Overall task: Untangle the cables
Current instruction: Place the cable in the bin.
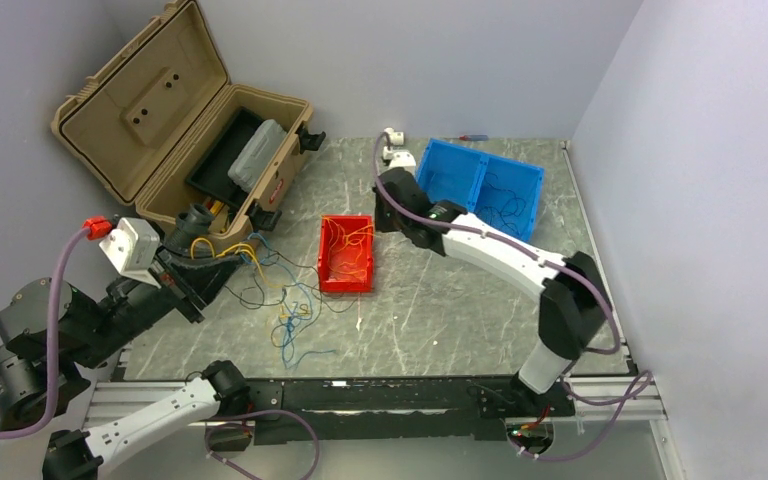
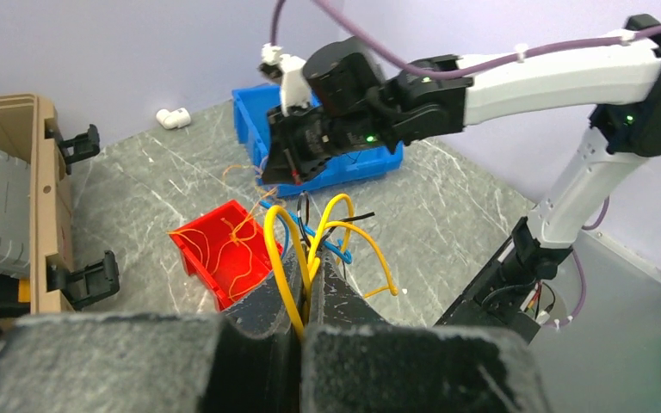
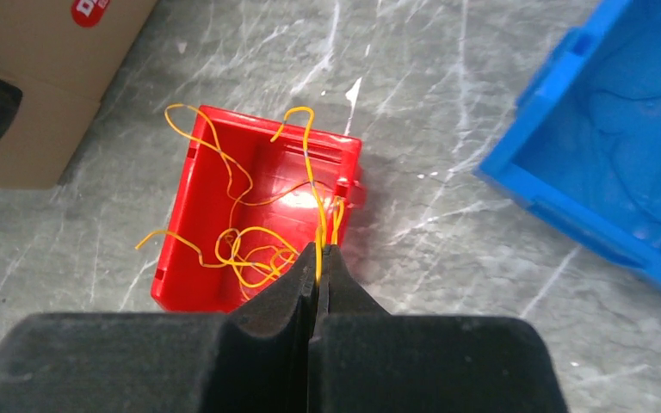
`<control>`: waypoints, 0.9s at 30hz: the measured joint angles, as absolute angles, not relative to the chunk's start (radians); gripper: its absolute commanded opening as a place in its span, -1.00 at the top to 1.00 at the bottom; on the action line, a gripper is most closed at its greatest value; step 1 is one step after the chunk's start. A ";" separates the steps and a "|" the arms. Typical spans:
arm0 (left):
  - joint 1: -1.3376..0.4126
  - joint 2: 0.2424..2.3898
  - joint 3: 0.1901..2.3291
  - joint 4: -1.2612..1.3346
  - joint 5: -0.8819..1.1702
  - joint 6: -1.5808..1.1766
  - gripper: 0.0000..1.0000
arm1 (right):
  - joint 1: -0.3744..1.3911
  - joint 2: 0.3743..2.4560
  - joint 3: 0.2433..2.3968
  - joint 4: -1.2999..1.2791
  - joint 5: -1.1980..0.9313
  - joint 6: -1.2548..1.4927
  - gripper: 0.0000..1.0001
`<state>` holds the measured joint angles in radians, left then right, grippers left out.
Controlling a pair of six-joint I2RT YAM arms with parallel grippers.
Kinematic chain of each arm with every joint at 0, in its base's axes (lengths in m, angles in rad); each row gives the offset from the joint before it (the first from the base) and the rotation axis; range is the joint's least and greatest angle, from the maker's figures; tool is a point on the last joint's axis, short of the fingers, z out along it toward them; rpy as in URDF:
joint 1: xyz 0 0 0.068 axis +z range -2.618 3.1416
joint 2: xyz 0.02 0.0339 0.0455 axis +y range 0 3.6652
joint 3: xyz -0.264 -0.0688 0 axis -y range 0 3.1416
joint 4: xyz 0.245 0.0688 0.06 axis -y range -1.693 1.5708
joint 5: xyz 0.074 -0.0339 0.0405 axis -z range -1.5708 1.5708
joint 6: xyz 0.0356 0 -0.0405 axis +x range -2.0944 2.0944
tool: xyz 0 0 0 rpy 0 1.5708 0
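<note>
My left pincer (image 2: 304, 284) is clamped shut on a bunch of yellow and blue cables (image 2: 327, 228), held above the table (image 1: 440, 310). Loose strands trail from it down to the tangle (image 1: 282, 295) lying ahead of it. I judge this hold anchors the bunch so single wires can be drawn out. The open case (image 1: 160, 130) stands beside it.

My right pincer (image 3: 318, 258) is closed on one yellow cable (image 3: 310, 155), directly above the red bin (image 3: 189, 198), where more yellow strands lie. I judge it is placed there for release into the bin. The blue bin (image 3: 620, 129), to its right, holds thin strands.
</note>
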<state>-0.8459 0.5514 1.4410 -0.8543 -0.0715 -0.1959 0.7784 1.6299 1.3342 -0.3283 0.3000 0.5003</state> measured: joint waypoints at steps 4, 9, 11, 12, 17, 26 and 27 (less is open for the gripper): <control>-0.846 0.551 1.437 -0.859 -0.045 -0.178 1.00 | 0.805 1.736 1.391 -0.321 0.278 0.500 1.00; -0.846 0.551 1.418 -0.863 -0.029 -0.159 1.00 | 0.841 1.904 1.527 -0.352 0.279 0.502 1.00; -0.846 0.551 1.411 -0.866 -0.023 -0.151 1.00 | 0.852 1.967 1.574 -0.371 0.280 0.509 1.00; -0.846 0.551 1.408 -0.868 -0.023 -0.149 1.00 | 0.855 1.989 1.587 -0.377 0.279 0.513 1.00; -0.846 0.551 1.383 -0.869 -0.030 -0.140 1.00 | 0.863 2.098 1.631 -0.422 0.282 0.532 1.00; -0.846 0.551 1.346 -0.873 -0.061 -0.117 1.00 | 0.802 2.251 1.763 -0.438 0.268 0.542 1.00; -0.846 0.551 1.343 -0.873 -0.063 -0.116 1.00 | 0.791 2.264 1.784 -0.437 0.263 0.542 1.00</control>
